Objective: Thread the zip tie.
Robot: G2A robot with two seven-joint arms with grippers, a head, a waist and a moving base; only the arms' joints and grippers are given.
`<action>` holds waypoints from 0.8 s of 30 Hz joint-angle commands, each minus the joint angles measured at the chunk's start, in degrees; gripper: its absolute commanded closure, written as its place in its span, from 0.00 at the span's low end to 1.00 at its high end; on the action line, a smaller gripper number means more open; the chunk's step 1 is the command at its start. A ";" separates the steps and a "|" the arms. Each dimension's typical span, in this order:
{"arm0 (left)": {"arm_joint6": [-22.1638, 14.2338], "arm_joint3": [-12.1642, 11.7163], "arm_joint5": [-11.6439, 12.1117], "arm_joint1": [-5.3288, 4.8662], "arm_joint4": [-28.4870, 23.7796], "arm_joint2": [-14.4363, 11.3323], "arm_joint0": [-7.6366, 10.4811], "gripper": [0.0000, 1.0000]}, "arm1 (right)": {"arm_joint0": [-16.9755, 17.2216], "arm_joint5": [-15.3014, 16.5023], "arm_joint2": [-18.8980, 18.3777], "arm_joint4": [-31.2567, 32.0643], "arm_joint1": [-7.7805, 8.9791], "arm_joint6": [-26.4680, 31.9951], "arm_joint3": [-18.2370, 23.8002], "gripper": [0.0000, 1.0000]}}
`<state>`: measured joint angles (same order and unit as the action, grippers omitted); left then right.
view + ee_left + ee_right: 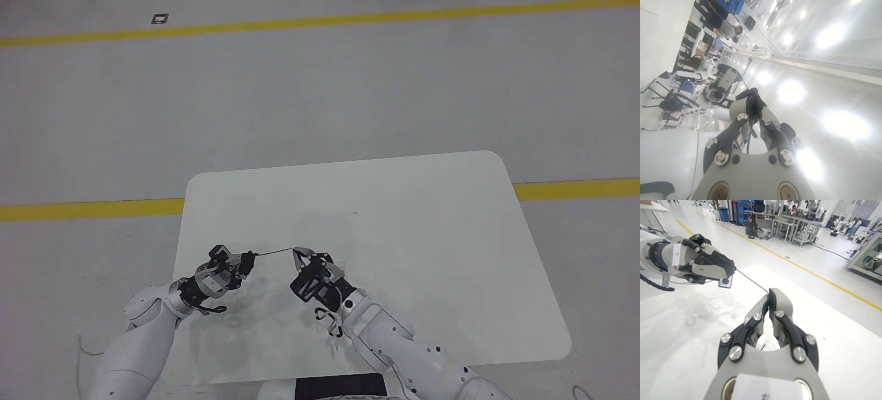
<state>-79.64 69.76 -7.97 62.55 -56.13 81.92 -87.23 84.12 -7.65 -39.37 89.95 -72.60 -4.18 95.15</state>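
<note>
I see the zip tie (275, 251), a thin black strand, running almost straight above the white surface (430, 200). My left gripper (244, 262) has its fingers clenched on one end, and my right gripper (299, 258) pinches the other. Both wrists are low and angled toward each other. I cannot make out the tie's head.

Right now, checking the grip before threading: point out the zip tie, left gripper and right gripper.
zip tie (752, 281), right wrist view, mid-span of the strap.
left gripper (731, 267), right wrist view, between its fingertips.
right gripper (769, 295), right wrist view, between its fingertips.
</note>
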 commanded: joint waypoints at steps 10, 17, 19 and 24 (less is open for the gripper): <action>0.00 0.00 0.00 0.00 0.00 0.00 0.00 1.00 | 1.32 -0.27 -1.23 0.00 0.18 -0.68 0.54 1.00; 0.00 0.00 0.00 0.00 0.00 0.00 0.00 1.00 | 2.63 -1.24 -2.13 0.00 0.76 -1.40 1.26 1.00; 0.00 0.00 0.00 0.00 0.00 0.00 0.00 1.00 | 3.48 -1.90 -2.86 0.00 1.14 -1.71 1.70 1.00; 0.00 0.00 0.00 0.00 0.00 0.00 0.00 1.00 | 6.02 -3.16 -5.22 0.00 2.35 -2.75 3.52 1.00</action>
<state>-79.64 69.76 -7.97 62.55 -56.13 81.92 -87.23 89.64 -10.73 -44.15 89.95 -70.49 -6.71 98.26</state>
